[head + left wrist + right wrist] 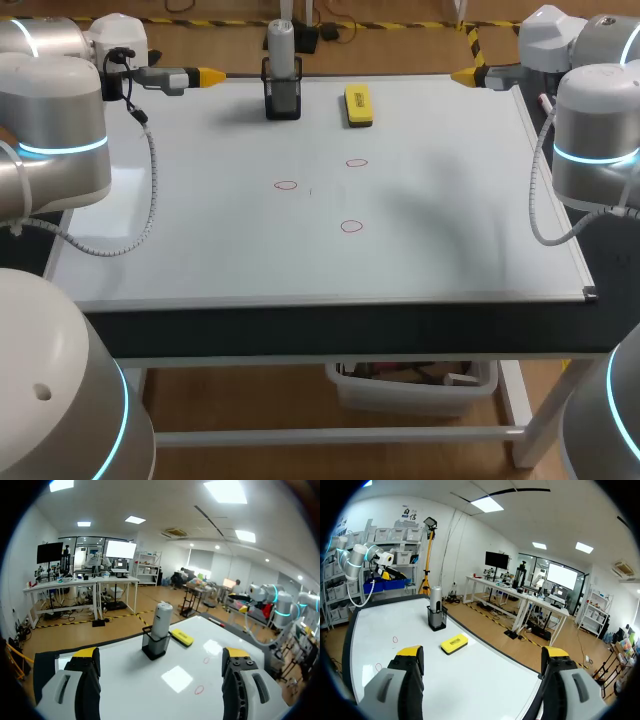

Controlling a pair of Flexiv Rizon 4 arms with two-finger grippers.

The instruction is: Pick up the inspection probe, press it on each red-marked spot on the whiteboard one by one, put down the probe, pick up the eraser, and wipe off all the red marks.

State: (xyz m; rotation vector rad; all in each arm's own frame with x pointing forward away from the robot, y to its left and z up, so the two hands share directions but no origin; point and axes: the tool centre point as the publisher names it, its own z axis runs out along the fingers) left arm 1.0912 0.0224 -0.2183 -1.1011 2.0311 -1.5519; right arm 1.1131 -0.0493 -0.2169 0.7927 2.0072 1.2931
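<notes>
A grey inspection probe point(283, 48) stands upright in a black holder point(283, 100) at the whiteboard's far edge. Beside it lies a yellow eraser point(358, 104). Three red circles point(286, 185) point(356, 162) point(351, 226) are drawn near the board's middle. My left gripper point(210, 75) hovers open at the far left corner, empty, with the probe point(161, 621) and eraser point(182, 637) ahead of its fingers point(86, 656). My right gripper point(464, 75) hovers open at the far right corner, empty; the probe point(436, 600) and eraser point(454, 643) lie ahead of it.
The whiteboard point(200, 240) covers most of the table, with a dark strip along its front edge point(330, 325). A pen point(546, 103) lies off the board's right edge.
</notes>
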